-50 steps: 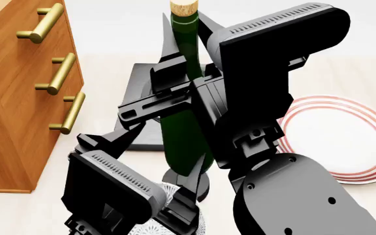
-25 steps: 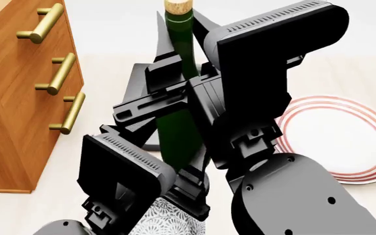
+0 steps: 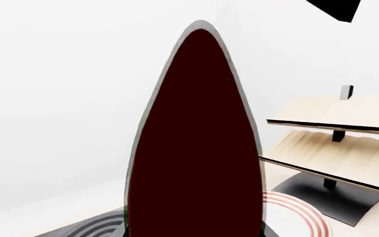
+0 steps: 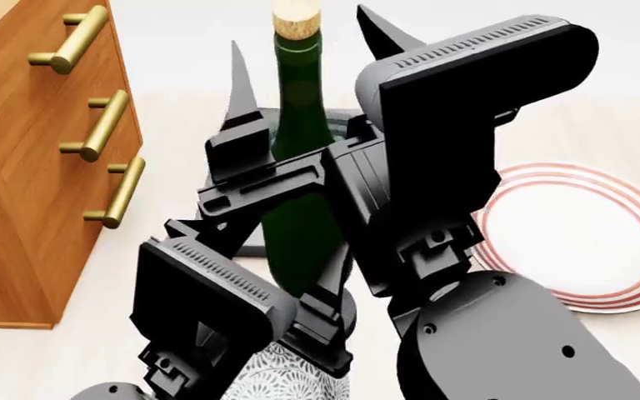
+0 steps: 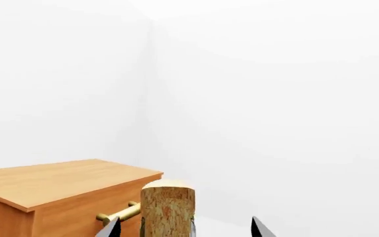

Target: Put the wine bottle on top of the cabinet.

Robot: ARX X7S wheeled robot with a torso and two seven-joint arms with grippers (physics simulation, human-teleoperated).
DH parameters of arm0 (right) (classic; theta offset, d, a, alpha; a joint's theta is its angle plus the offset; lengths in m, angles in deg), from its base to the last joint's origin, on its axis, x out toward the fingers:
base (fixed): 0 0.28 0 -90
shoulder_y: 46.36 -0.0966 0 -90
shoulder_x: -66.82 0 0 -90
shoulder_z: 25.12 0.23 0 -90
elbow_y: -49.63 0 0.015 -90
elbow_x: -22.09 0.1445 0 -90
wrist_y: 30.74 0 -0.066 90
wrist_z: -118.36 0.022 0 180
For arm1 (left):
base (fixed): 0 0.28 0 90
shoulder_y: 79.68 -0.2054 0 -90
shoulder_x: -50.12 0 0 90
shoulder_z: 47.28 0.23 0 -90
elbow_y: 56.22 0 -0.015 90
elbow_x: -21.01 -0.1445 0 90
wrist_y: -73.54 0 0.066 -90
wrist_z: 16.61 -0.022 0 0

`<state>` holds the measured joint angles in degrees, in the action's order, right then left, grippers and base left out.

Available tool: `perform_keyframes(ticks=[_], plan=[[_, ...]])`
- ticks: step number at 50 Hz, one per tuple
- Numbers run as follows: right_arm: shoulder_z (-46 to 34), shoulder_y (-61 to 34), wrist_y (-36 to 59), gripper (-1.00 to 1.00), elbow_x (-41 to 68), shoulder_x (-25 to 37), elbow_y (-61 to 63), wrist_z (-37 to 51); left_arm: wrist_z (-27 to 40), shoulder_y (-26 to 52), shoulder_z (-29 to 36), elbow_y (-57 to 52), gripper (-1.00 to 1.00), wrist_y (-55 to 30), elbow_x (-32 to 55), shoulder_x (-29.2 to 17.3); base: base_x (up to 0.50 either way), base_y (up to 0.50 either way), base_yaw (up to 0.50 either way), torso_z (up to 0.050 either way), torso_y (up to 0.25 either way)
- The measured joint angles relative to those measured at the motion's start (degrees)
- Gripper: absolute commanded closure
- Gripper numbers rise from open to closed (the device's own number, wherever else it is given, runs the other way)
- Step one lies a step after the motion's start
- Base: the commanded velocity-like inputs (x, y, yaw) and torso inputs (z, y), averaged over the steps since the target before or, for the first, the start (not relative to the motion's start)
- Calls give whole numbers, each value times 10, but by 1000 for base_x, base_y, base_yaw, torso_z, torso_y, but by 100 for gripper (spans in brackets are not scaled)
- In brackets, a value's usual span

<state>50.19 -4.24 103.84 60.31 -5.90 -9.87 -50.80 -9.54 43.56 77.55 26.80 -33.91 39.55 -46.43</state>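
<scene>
The wine bottle (image 4: pixel 297 167) stands upright between the two arms, to the right of the cabinet (image 4: pixel 31 167) and not on its top. The right hand (image 4: pixel 297 67) is wide, its fingers apart on both sides of the bottle neck. The left hand (image 4: pixel 320 312) is low at the bottle's base; I cannot tell its state. A plate (image 4: pixel 587 242) lies on the floor at the right.

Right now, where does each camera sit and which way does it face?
Head: up high, looking down over both arms, wine bottle, cabinet, plate.
Left wrist: tight against the bottle's body, rack beyond; fingertips show at the bottom edge.
Right wrist: above the cork, facing the cabinet top; spread fingertips show.
Shared: the bottle, in all.
</scene>
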Motion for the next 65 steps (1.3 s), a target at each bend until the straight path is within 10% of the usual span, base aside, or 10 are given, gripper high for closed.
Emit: perform_keyframes(ticks=[65], plan=[[178,285,-72,-100,36,43,225,92,50,135,-78,30,100,-100,48,-59,0,0,0,0,1]])
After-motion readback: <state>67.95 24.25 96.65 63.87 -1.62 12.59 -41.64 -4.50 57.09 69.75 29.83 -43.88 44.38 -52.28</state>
